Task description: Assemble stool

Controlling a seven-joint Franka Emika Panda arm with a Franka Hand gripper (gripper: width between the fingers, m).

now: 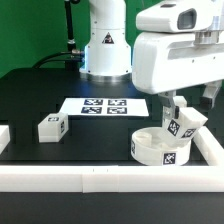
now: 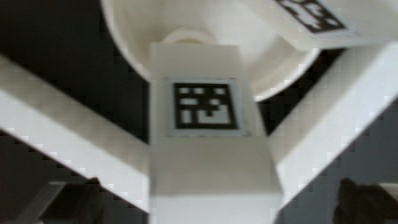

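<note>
Pincer: the gripper point(image 1: 193, 102) hangs under the big white wrist housing, over the exterior view's right part of the table point(image 1: 30, 95).
Pincer state: the jaws stand wide apart and they grip nothing.
Seat: the round white seat point(image 1: 152, 150) lies on the black table in the near corner of the exterior view's right, just beside the white border rails point(image 1: 60, 178).
Legs at the seat: two legs rise from the seat's top and show square tags.
Leg and pincer: one of these legs is directly under the gripper. In the wrist view the leg point(image 2: 205, 110) runs between the two dark, blurred fingers point(image 2: 54, 200), with a gap on each side.
Loose leg: a third leg point(image 1: 51, 126) lies on the exterior view's left, well apart from the gripper.
Marker board: the marker board point(image 1: 105, 105) lies flat between the loose leg and the seat, nearer the robot base.
</note>
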